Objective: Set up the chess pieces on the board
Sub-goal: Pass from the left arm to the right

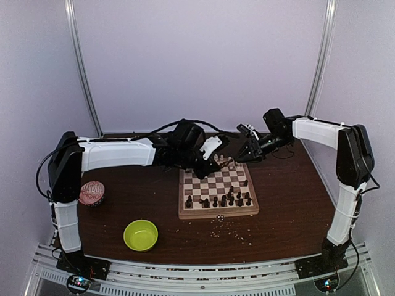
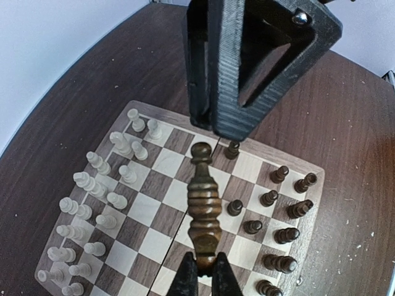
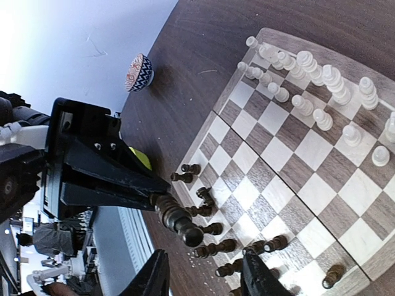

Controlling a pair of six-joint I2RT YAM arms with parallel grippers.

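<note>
Above the board (image 2: 145, 209), a dark brown chess piece (image 2: 204, 203) is pinched by the left gripper (image 2: 205, 274), right gripper (image 3: 207, 274) spread just beside it.

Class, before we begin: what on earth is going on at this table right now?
Two robot arms are setting up a chess set. The left gripper is shut on the base of a dark brown piece and holds it in the air over the board. The right gripper is close by, open and holding nothing. The cream pieces stand in two rows along one side. The other dark pieces stand on the opposite side, not yet in tidy rows.
</note>
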